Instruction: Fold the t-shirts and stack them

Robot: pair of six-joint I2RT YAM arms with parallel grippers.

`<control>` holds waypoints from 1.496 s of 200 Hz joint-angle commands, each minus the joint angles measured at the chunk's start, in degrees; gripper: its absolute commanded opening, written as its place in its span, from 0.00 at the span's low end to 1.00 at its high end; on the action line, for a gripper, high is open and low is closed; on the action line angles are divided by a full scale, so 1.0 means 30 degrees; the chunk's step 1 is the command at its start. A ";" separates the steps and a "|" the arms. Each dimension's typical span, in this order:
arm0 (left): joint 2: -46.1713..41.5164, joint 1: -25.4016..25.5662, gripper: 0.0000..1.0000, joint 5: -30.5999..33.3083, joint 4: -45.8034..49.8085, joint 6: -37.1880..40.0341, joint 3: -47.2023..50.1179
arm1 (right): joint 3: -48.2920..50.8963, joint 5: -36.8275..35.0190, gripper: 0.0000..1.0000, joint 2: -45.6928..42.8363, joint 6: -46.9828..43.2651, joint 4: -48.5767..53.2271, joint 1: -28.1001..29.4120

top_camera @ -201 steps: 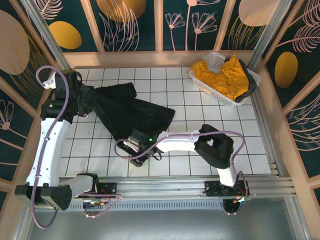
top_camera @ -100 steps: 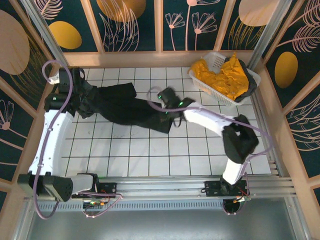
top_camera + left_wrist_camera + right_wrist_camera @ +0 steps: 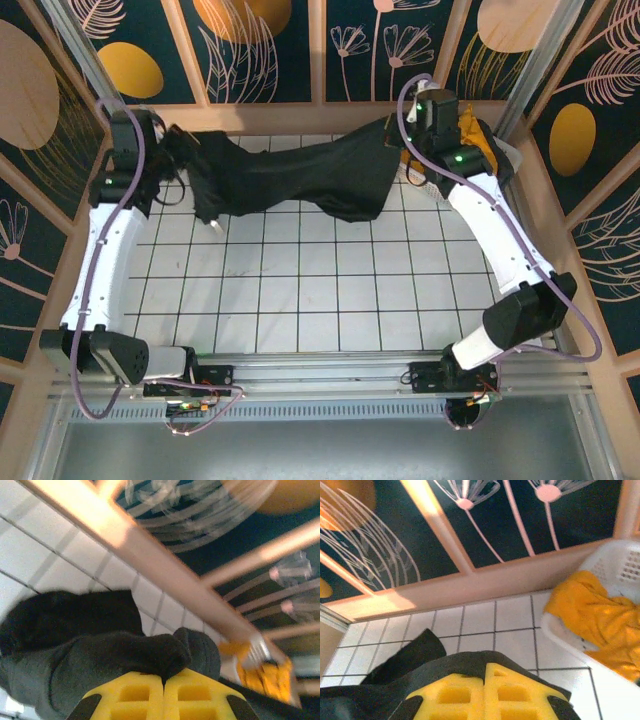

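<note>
Since the earlier frame your right pincer [image 3: 405,150] has carried its end of the black t-shirt [image 3: 300,180] from mid-table to the far right. Your left pincer [image 3: 175,152] has drawn back a little.

Entries:
- The tiled table [image 3: 320,290] shows bare squares on the near side of both pincers.
- The black t-shirt hangs stretched between the two pincers and sags below them. You cannot tell whether its low hem touches the tiles.
- The white basket [image 3: 620,560] sits just right of the right pincer and holds the mustard-yellow t-shirts [image 3: 592,612].
- Both pincers have their pads pressed together, each clamped on one end of the black fabric.
</note>
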State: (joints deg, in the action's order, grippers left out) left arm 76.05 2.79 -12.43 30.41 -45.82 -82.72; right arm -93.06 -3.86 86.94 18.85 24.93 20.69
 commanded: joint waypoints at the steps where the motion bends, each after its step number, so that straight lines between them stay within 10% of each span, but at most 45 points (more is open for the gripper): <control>1: -0.1485 0.0969 0.00 -0.6669 -0.2319 -0.0515 0.4034 | 0.2077 -0.0270 0.00 -0.1250 0.0880 0.0772 -0.0753; 40: -0.3408 0.5646 0.01 -0.9766 -0.2030 -0.0044 1.0500 | 0.5037 -0.1407 0.00 -0.2368 0.1864 0.1651 -0.3024; 68: -0.4748 0.6207 0.82 -0.7500 -0.0905 0.0385 1.2140 | 0.6308 -0.1790 0.00 -0.2353 0.2146 0.2062 -0.4129; 77: -0.4998 0.6192 0.93 -0.5879 -0.0244 0.0508 1.1615 | 0.6484 -0.2024 0.00 -0.2237 0.2270 0.2310 -0.4262; 114: -0.3751 0.5927 0.75 0.2674 0.3764 -0.1080 1.0040 | 0.6958 -0.2464 0.00 -0.2367 0.2666 0.2608 -0.4279; 167: -0.3788 0.5767 0.52 0.0043 0.0156 -0.6411 1.3973 | 0.7167 -0.1942 0.00 -0.2829 0.2111 0.2532 -0.4242; 299: 0.2267 0.6689 0.50 -0.1114 -0.4725 -0.6723 1.3216 | 0.8936 -0.0399 0.00 -0.3355 0.2344 0.1989 -0.4171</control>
State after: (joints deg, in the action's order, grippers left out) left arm 78.70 22.72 -14.11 20.21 -66.30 -41.65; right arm -67.18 -6.13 78.78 25.87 31.92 7.92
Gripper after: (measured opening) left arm 0.511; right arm 0.053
